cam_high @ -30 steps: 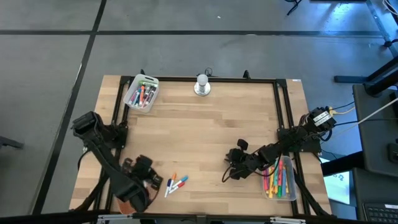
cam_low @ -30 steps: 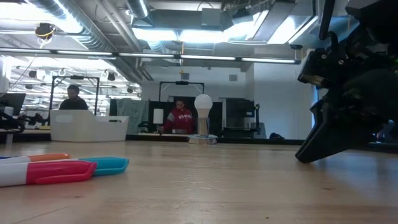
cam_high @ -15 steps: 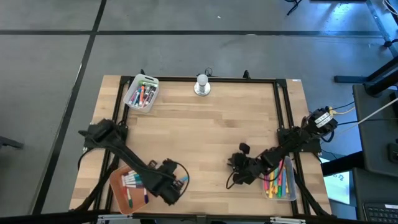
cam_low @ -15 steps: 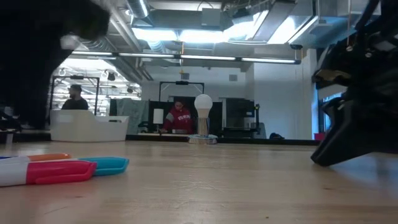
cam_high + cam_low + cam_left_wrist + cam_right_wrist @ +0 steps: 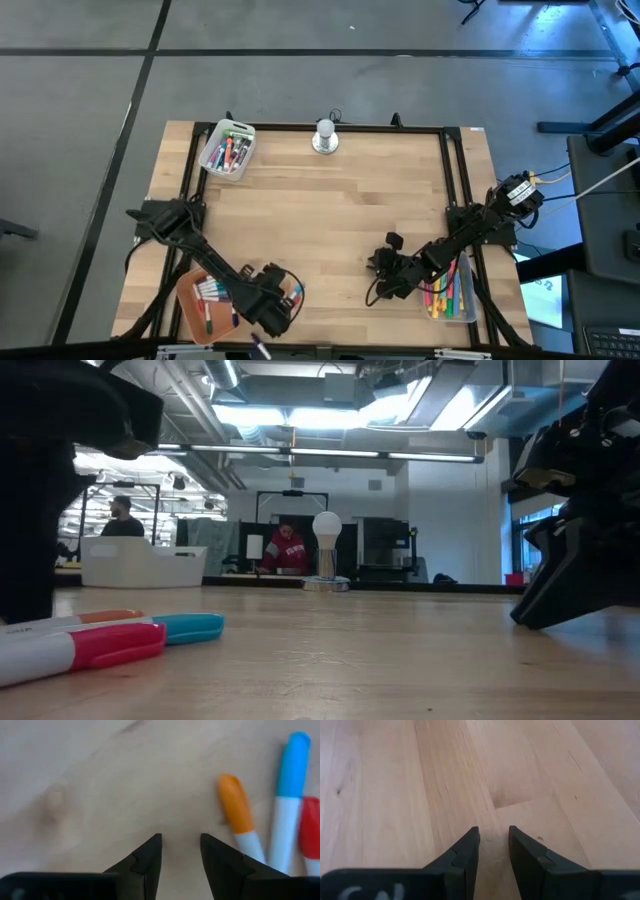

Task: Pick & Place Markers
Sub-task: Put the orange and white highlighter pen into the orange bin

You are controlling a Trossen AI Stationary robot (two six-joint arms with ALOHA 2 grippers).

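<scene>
Three loose markers lie side by side on the wood near the table's near edge: an orange-capped one, a blue-capped one and a red-capped one, all with white barrels. They also show in the low view. My left gripper hovers low right beside them, open by a narrow gap, with bare wood between its fingers. My right gripper is low over bare wood by the right tray, open by a narrow gap and holding nothing. My left gripper comes at the table from above, with one finger close beside the orange-capped marker's white barrel. Whether that finger touches the barrel I cannot tell. Nothing sits between the fingers.
An orange tray with white markers sits at the near left corner. A clear tray of markers stands at the far left, and another with coloured markers at the near right. A white bulb on a round base stands at the far edge.
My left gripper has swung from above the orange tray toward the table's right and come down over the three loose markers. In the low view the markers have shifted a little. My right gripper has drawn back slightly toward the right tray.
</scene>
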